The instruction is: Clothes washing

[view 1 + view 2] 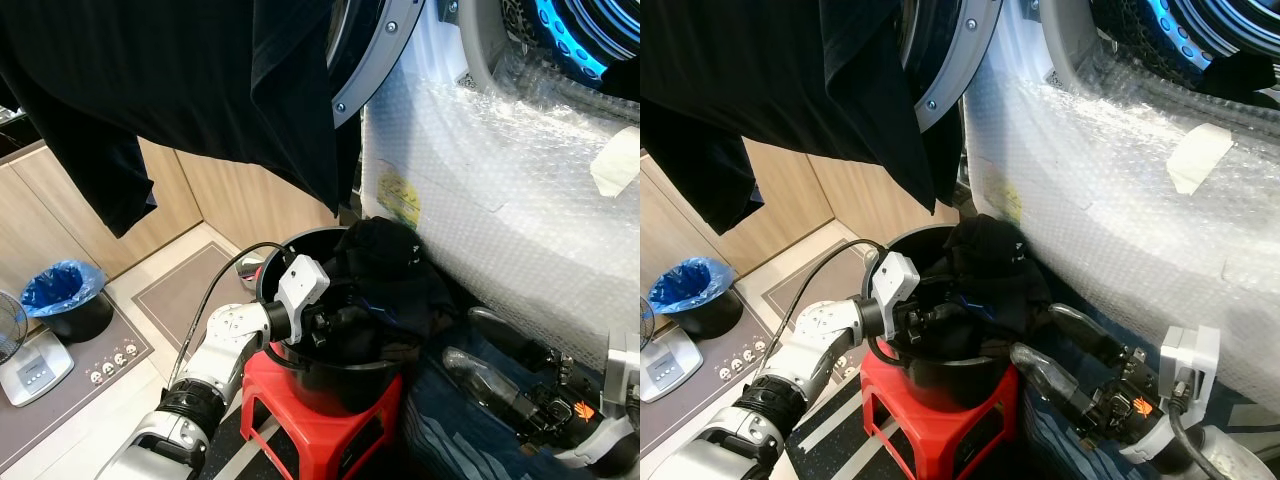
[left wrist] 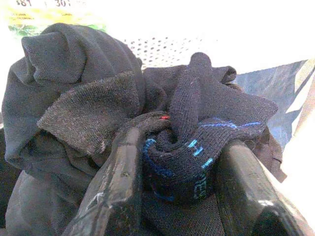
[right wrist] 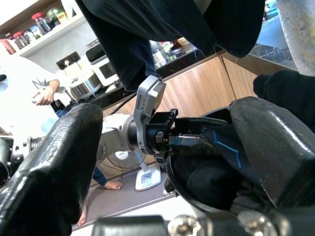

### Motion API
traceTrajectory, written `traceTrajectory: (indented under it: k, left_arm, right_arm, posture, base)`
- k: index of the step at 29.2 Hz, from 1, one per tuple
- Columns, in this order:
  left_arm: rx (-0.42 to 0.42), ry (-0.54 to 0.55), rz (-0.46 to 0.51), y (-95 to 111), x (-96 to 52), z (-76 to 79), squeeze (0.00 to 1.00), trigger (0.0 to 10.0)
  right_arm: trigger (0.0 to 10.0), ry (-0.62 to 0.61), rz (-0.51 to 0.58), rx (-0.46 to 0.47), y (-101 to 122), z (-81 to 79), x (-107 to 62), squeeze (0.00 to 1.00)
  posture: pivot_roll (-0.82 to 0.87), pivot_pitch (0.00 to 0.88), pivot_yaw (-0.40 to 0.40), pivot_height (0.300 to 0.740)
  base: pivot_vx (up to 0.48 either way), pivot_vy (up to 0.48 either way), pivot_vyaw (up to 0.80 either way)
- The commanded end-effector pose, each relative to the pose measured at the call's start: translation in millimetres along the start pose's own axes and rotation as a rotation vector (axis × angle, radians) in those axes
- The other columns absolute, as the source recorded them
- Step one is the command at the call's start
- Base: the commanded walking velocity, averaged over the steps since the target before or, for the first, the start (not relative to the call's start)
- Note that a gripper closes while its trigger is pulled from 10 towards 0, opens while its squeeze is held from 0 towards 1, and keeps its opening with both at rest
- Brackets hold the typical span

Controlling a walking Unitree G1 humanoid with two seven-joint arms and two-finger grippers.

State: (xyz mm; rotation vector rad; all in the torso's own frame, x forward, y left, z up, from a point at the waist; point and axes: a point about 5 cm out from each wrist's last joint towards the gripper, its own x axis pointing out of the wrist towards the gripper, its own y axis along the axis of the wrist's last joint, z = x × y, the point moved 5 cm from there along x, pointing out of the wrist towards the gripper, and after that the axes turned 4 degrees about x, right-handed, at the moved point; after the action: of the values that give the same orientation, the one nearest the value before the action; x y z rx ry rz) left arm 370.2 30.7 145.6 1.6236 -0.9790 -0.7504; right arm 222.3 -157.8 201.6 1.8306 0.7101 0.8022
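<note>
A black bucket (image 1: 290, 245) stands on a red stool (image 1: 300, 400), heaped with dark clothes (image 1: 385, 255). My left gripper (image 1: 350, 322) reaches into the bucket from the left. In the left wrist view it (image 2: 179, 187) is shut on a dark sock (image 2: 197, 123) with blue markings, which lies on top of the heap. My right gripper (image 1: 1037, 332) hangs low to the right of the bucket, open and holding nothing, with its fingers pointing at the bucket's side. Across the top hangs a large black garment (image 1: 150, 80).
The washing machine (image 1: 500, 200), wrapped in bubble wrap, stands right behind the bucket with its door (image 1: 375, 50) swung open above. A blue-lined bin (image 1: 62, 290) and a standing fan sit on the floor at left. Wooden cabinets line the back. A person (image 3: 24, 88) stands beyond.
</note>
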Motion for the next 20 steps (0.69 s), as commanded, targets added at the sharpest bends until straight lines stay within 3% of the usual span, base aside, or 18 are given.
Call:
traceTrajectory:
  k: [1, 20]
  left_arm:
    - [0.016, -0.012, 0.009, 1, -2.3, 1.7, 0.00, 0.0]
    - [0.045, 0.025, 0.079, 17, -5.8, -1.1, 0.00, 0.0]
  right_arm:
    - [10.0, 0.004, 0.007, -0.015, 2, -2.4, -0.3, 0.00]
    - [10.0, 0.020, 0.029, -0.020, 8, 1.5, 5.7, 0.00]
  posture:
    - [-0.24, 0.205, 0.088, 0.740]
    - [-0.22, 0.187, 0.079, 0.740]
  base:
    - [0.000, 0.000, 0.00]
    - [0.000, 0.000, 0.00]
